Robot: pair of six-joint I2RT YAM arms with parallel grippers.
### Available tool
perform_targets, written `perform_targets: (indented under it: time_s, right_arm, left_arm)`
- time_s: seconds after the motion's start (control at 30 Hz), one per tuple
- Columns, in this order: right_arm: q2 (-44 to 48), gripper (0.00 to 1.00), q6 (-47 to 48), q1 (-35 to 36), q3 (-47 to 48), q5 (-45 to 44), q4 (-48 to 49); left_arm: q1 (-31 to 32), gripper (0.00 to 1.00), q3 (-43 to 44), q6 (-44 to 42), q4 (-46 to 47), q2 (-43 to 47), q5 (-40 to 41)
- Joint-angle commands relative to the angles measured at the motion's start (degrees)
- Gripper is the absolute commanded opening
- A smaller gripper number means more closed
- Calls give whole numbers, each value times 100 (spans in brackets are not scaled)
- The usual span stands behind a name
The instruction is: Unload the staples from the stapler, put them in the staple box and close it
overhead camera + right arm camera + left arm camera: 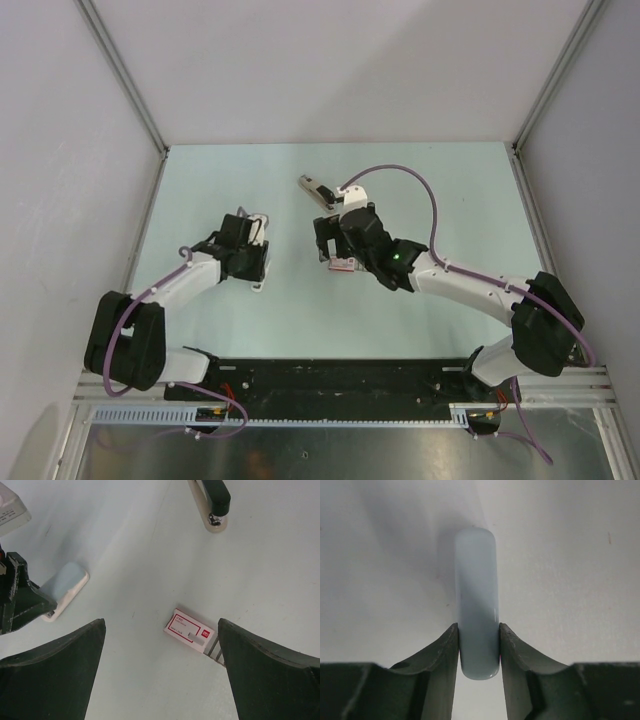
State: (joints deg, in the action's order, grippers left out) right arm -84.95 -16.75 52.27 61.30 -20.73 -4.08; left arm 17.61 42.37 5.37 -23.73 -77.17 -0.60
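1. Where the left jaws close, they clamp a pale blue stapler (477, 595) by its two long sides. Its rounded end sticks out past the fingertips (451, 640), above the desk (570, 580).
2. Right jaws: spread wide, gripping nothing, hanging over the desk.
3. Between the right jaws, nearer one finger (270, 675) than the other, a small red-and-white box (186, 626) lies flat and askew on the desk.
4. Staples (197, 639): a short grey strip lies on top of the box, at the end closest to that finger. A few thin metal lines show just off the box's corner; cannot tell what they are.
5. Ahead of the right jaws, well apart from the box, a black-topped stapler (214, 502) with a cream base lies on the desk.
6. Left of the right jaws, the pale blue stapler shows a white underside. Cannot tell if its free end touches the desk.
7. Overhead: both sets of jaws are near each other at mid-desk, with the box directly under the right pair.
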Motion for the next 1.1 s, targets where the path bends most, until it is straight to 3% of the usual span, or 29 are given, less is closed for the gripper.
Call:
perform_targets:
  time_s: [0.0, 0.2, 0.27, 0.43, 0.6, 0.7, 0.8, 0.93, 1.07]
  right_arm:
    - [0, 99, -143, 107, 17, -111, -44]
    - [-35, 99, -375, 257, 32, -35, -7]
    - [-47, 99, -496, 352, 75, -45, -70]
    - [-524, 99, -836, 902, 683, -615, -796]
    - [-1508, 99, -1810, 1164, 1814, -1019, -1766]
    - [-2060, 99, -1852, 1576, 2639, -1358, -1956]
    - [-2997, 99, -2101, 1724, 4145, -1476, -2889]
    - [-4101, 99, -2280, 1568, 6019, -355, -4024]
    - [-4345, 99, -2122, 1731, 6328, -772, -4292]
  left_arm:
    - [75, 44, -63, -224, 138, 181, -488]
    - [77, 92, 14, -242, 105, 159, -620]
    - [50, 97, 203, -265, -27, 253, -618]
    - [-677, 99, 1116, -319, -419, 1125, -1164]
    - [-2328, 99, 1583, -351, -502, 2173, -2193]
    - [-3123, 99, 1632, -586, -553, 2531, -2603]
    - [-3649, 97, 1682, -881, -733, 2621, -2997]
    - [-4438, 95, 1746, -662, -848, 2516, -3530]
    - [-5061, 96, 1772, -405, -911, 2297, -4242]
